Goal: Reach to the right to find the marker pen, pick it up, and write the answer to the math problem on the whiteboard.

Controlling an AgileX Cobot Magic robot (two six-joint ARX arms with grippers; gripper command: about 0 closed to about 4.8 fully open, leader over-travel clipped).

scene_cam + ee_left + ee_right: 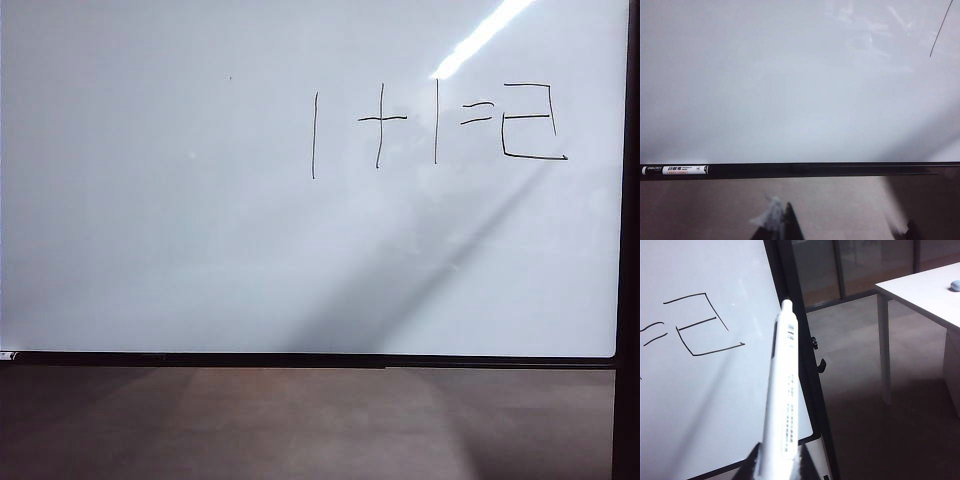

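The whiteboard (150, 200) fills the exterior view, and neither gripper shows there. On it the math problem (380, 125) reads one plus one equals, followed by the answer (530, 122), a boxy two. In the right wrist view my right gripper (779, 461) is shut on the marker pen (782, 390). Its barrel looks pale with a printed label and points up past the answer (700, 325), away from the board. My left gripper (849, 229) hangs closed and empty below the board's bottom edge, with a white scrap on one fingertip (788, 222).
A black pen with a pale label (675, 170) lies along the board's bottom ledge. The board's black frame (628, 200) runs down its right side. Beyond it stands a white table (920, 290) with a small pale object (955, 285). Brown floor (300, 420) lies below.
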